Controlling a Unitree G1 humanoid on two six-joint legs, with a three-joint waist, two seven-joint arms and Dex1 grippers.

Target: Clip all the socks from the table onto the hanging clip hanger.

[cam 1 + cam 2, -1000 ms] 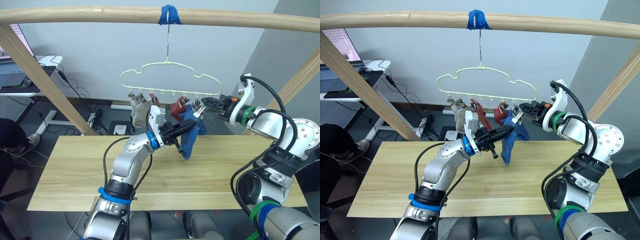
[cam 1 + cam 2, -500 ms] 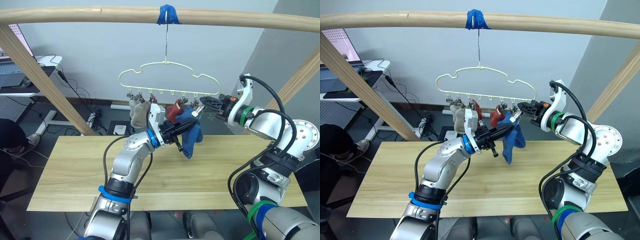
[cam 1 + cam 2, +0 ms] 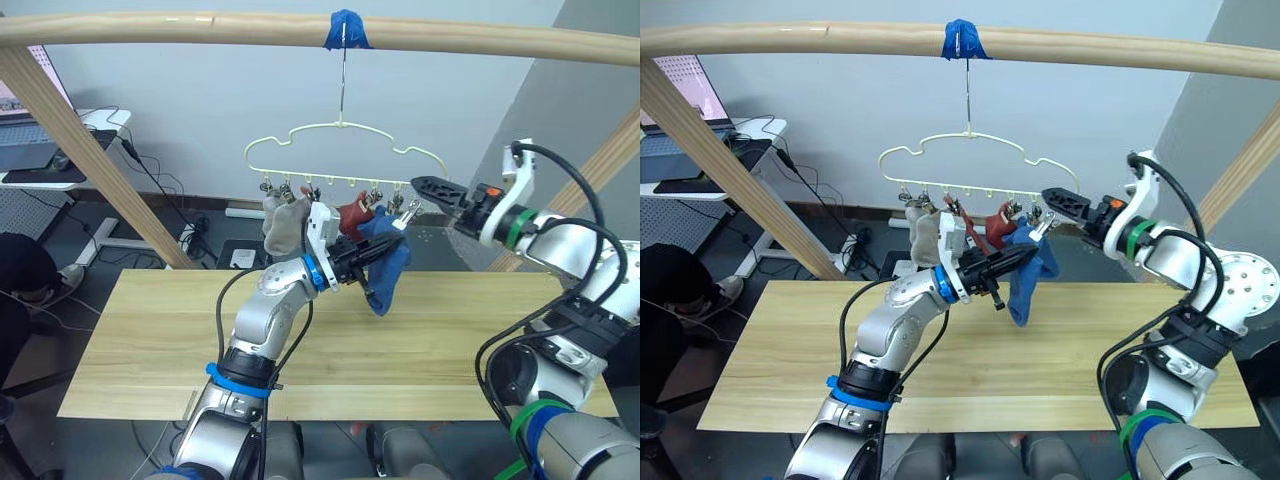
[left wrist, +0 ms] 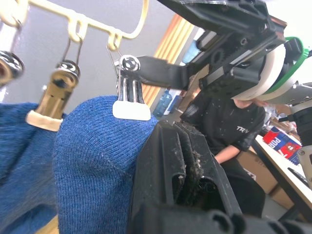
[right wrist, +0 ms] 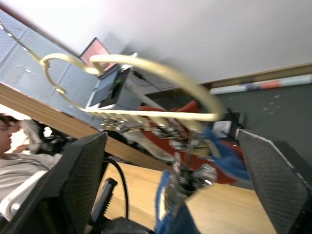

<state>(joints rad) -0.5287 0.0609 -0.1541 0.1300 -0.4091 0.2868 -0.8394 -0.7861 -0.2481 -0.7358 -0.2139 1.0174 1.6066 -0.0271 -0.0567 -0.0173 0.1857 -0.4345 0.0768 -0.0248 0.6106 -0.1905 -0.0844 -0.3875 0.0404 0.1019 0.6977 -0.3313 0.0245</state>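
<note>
The pale-yellow clip hanger (image 3: 340,150) hangs by its hook from the top pole. A grey sock (image 3: 283,225), a red sock (image 3: 352,215) and a blue sock (image 3: 385,262) hang from its clips above the table (image 3: 150,340). My left gripper (image 3: 375,252) is shut on the blue sock just below a metal clip (image 4: 130,97) that bites the sock's edge. More blue fabric (image 4: 24,146) hangs under the neighbouring clip. My right gripper (image 3: 425,190) stands open just right of the hanger's end clip, its fingers (image 5: 73,185) wide apart with nothing between them.
A wooden pole frame spans the scene: a top pole (image 3: 200,25) with blue tape (image 3: 345,28), slanted poles at left (image 3: 90,150) and right (image 3: 600,160). A desk with a laptop (image 3: 40,150) stands back left. A person (image 3: 20,280) sits at the left edge.
My right gripper has opened wide and drawn back a little to the right from the end clip. My left gripper stays on the blue sock. The hanger has swung slightly.
</note>
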